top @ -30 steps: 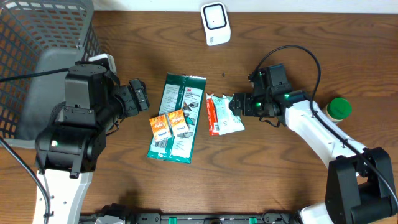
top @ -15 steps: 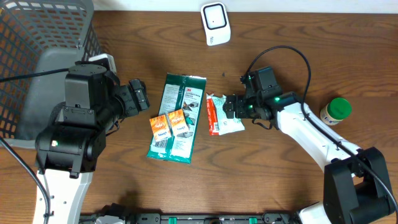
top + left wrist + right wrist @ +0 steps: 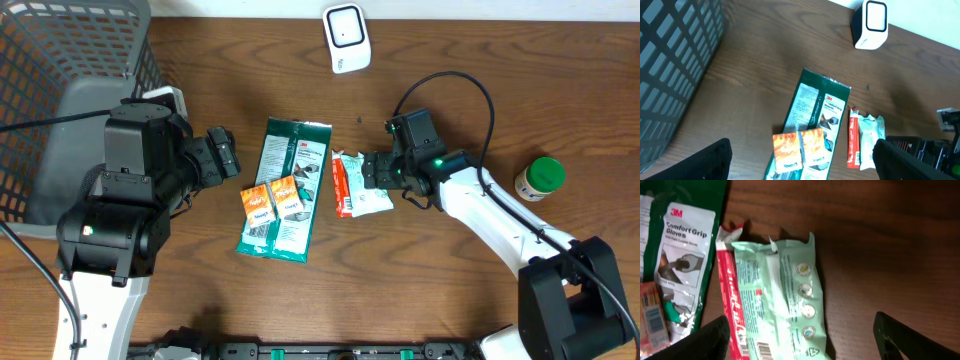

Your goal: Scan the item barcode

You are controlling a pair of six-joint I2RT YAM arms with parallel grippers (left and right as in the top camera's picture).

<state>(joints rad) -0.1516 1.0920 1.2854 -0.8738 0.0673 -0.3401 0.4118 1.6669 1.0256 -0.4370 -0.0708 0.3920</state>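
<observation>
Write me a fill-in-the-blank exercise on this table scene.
The dark green gloves pack bears the brand ____. Two small ____ packets lie on top of it. The wire basket stands on the robot's ____ side. The right gripper, jaws ____, is over the mint pouch beside the red packet.
Missing words: 3M; orange; left; open.

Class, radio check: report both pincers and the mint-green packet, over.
Left pincer open, empty. Right pincer open above mint-green packet, not gripping. Red packet lies tight alongside it.
</observation>
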